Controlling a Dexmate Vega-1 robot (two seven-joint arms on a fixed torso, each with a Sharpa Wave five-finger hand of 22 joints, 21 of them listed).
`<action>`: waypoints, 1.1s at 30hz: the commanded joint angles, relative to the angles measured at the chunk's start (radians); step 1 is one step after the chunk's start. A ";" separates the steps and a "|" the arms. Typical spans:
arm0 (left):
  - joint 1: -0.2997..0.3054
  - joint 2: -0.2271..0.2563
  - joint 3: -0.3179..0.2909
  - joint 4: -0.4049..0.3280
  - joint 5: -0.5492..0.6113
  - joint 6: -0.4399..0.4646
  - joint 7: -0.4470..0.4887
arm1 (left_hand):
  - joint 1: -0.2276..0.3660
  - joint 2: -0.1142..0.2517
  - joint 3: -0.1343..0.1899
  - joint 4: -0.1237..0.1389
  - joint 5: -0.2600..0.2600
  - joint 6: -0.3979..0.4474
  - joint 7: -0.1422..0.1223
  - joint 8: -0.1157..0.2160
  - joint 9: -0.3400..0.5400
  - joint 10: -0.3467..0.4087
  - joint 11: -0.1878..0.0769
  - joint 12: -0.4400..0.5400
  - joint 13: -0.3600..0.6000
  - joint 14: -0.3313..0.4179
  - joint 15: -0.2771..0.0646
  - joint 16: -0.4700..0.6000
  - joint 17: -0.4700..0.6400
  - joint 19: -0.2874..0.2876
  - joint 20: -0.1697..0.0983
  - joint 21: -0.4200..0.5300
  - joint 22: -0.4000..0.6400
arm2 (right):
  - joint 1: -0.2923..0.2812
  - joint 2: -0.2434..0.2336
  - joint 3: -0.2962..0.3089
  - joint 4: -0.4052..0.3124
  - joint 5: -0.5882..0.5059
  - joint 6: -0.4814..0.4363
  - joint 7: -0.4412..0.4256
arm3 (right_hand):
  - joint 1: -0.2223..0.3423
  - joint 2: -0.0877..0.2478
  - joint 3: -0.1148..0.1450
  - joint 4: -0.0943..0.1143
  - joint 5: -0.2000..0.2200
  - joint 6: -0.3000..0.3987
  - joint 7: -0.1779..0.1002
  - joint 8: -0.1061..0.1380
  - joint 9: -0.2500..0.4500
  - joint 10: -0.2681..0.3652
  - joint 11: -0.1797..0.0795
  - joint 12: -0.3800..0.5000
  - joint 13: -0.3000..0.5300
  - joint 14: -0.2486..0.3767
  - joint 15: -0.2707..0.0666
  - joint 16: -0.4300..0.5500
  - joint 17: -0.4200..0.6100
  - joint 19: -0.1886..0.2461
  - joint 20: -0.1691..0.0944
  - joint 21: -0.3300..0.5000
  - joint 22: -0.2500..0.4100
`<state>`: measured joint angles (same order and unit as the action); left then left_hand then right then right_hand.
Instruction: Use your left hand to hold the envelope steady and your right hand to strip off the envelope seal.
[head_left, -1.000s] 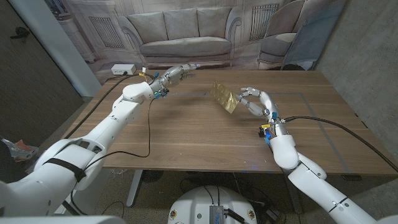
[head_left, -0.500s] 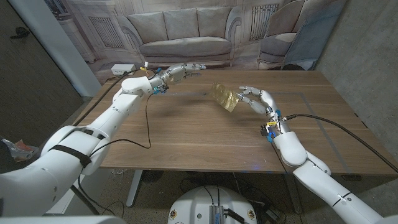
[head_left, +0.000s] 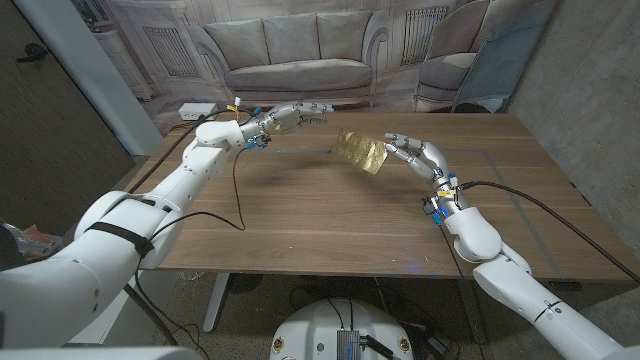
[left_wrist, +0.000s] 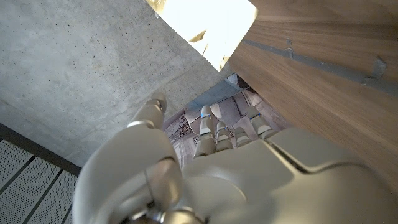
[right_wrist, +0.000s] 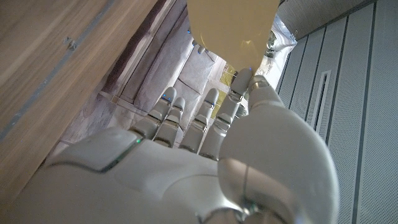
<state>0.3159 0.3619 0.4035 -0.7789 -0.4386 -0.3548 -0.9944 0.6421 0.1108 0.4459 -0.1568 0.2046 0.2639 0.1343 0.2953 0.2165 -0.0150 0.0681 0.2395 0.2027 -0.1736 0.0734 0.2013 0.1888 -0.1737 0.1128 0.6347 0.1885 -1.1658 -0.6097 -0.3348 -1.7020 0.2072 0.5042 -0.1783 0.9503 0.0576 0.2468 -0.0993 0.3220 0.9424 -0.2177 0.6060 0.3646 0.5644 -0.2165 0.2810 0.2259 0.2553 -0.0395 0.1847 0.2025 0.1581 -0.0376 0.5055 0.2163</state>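
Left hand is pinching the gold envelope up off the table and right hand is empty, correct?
Not quite: the hands are swapped. In the head view the right hand holds the gold envelope lifted off the wooden table; the right wrist view shows it pinched at the fingertips. The left hand is empty, fingers stretched out, short of the envelope.

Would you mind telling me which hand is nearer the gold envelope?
Right. The right hand pinches the envelope at its edge, while the left hand hovers apart from it.
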 joint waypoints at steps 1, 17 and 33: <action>-0.069 -0.029 0.012 0.115 0.041 0.002 -0.086 | -0.010 -0.016 -0.005 0.012 0.005 0.009 0.016 -0.001 0.006 0.000 0.013 -0.005 0.003 -0.018 0.013 -0.002 0.005 -0.158 0.004 -0.003 0.006 | 0.052 0.009 -0.035 0.079 0.213 0.147 0.142 | 0.005 0.011 -0.002 0.001 0.007 0.005 -0.005 0.001 0.003 -0.007 -0.003 -0.002 0.005 -0.003 -0.148 0.000 0.002 -0.003 -0.073 -0.003 0.005; -0.181 -0.126 -0.017 0.378 0.131 -0.050 -0.142 | -0.039 -0.020 -0.019 0.035 0.002 0.056 0.045 0.011 0.008 0.021 0.029 0.003 0.003 -0.012 0.022 0.004 0.008 -0.154 0.004 -0.006 0.008 | 0.123 0.044 -0.091 0.177 0.479 0.228 0.375 | 0.005 0.016 -0.010 0.004 0.008 0.007 -0.005 0.001 0.009 -0.007 -0.003 -0.001 0.008 -0.003 -0.149 0.007 0.003 -0.001 -0.072 0.000 0.005; -0.204 -0.175 -0.039 0.415 0.179 -0.020 -0.120 | -0.042 -0.030 -0.025 0.034 -0.002 0.131 0.046 0.034 0.010 0.031 0.024 0.005 0.003 -0.007 0.021 0.004 0.007 -0.147 0.002 -0.009 0.008 | 0.141 0.081 -0.089 0.215 0.549 0.240 0.463 | 0.003 0.018 -0.018 0.007 0.007 0.009 -0.005 0.000 0.015 -0.007 -0.003 0.000 0.010 -0.010 -0.147 0.008 0.003 -0.001 -0.071 0.002 0.005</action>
<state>0.1328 0.2203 0.3786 -0.3951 -0.2901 -0.3898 -1.1222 0.5982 0.0834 0.4224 -0.1253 0.2046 0.3808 0.1503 0.3188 0.2212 0.0031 0.0895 0.2395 0.2025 -0.1699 0.0880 0.2013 0.1933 -0.1737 0.1127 0.6270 0.1932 -1.0386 -0.5461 -0.4228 -1.5120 0.7270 0.7275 0.2385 0.9519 0.0668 0.2344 -0.0924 0.3252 0.9466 -0.2216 0.6020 0.3741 0.5592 -0.2216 0.2811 0.2307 0.2538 -0.0411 0.1888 0.2023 0.1582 -0.0375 0.5055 0.2161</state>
